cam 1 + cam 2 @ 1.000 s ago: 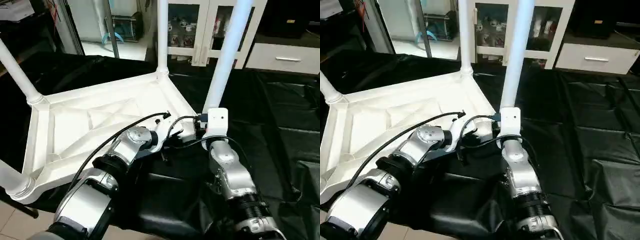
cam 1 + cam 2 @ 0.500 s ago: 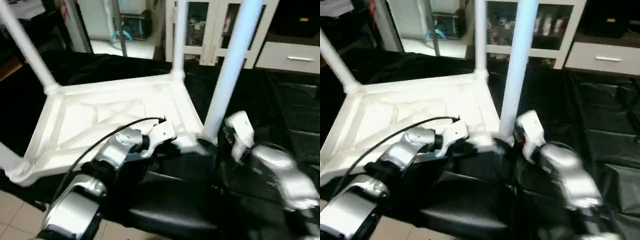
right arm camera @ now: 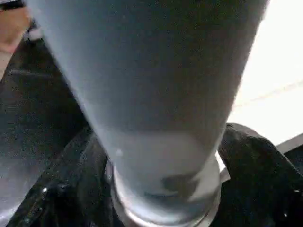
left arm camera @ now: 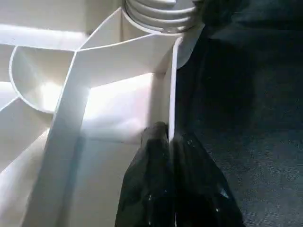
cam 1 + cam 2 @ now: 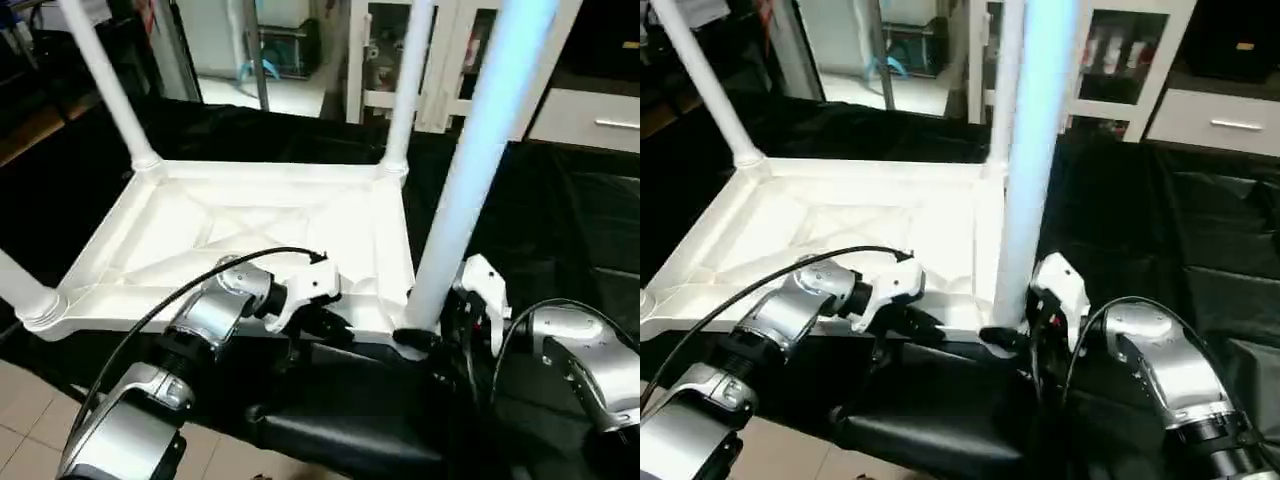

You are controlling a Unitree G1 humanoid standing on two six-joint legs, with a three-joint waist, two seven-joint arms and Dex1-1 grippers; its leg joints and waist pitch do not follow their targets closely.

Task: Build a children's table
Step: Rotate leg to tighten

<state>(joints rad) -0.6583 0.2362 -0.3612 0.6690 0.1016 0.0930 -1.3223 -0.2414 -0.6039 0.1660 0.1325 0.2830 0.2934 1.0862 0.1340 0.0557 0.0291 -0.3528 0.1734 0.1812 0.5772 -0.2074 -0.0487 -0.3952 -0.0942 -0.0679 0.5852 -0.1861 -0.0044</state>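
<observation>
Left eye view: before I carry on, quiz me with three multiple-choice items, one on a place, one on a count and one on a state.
1. Where is the right gripper?
A. at the base of the near-right leg
B. on the cupboard
C. flat on the floor tiles

2. How many legs stand in the table top?
A. two
B. three
C. four

3. The left gripper is:
A. wide open
B. shut on the top's edge wall
C. holding a loose leg

Key: 1 A, it sits right beside that leg's socket. 2 C, one leg rises from each corner. 3 B, its fingers pinch the thin wall.
</observation>
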